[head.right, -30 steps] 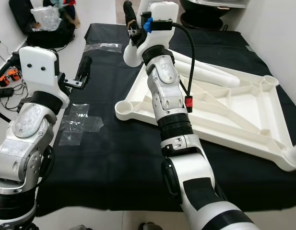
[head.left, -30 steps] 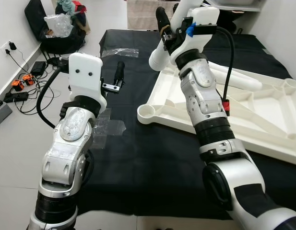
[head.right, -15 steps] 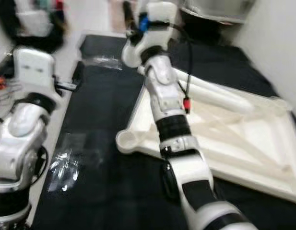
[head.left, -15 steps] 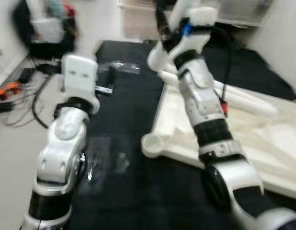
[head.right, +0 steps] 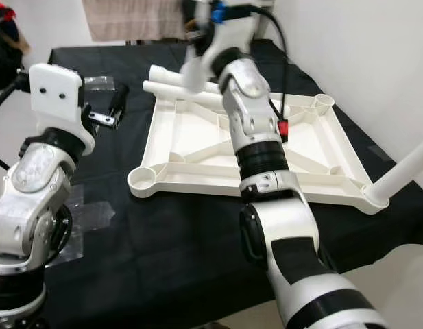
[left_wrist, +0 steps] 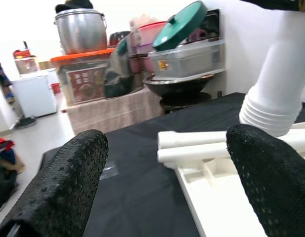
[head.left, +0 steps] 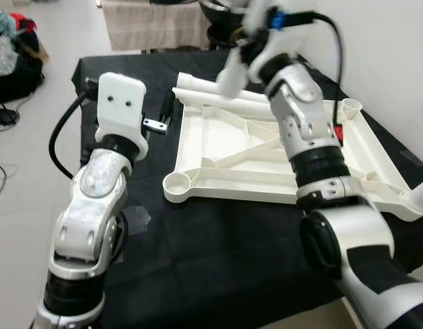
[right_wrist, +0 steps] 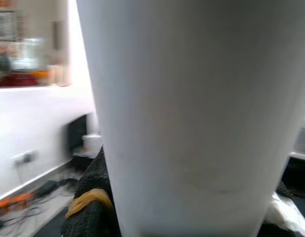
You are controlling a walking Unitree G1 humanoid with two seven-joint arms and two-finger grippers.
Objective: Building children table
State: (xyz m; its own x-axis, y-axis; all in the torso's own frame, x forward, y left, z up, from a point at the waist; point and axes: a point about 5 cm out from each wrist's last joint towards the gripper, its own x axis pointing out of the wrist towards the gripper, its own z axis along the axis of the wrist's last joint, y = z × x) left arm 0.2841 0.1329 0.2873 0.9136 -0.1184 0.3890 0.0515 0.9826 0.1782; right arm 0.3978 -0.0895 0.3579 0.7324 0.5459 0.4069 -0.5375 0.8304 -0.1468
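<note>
My right tool (head.right: 197, 34) is pinching one white leg (right_wrist: 192, 113); two legs (head.left: 218, 92) are lying on the white tabletop (head.left: 266, 157); my left tool (left_wrist: 167, 182) is spread.

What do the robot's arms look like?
Both arms are shiny silver with black rings at the joints and a boxy white wrist block. The left arm has a black cable looping beside it, and its gripper has two bumpy black fingers. The right arm carries a black cable, a small red tag and a blue mark near the wrist.
</note>
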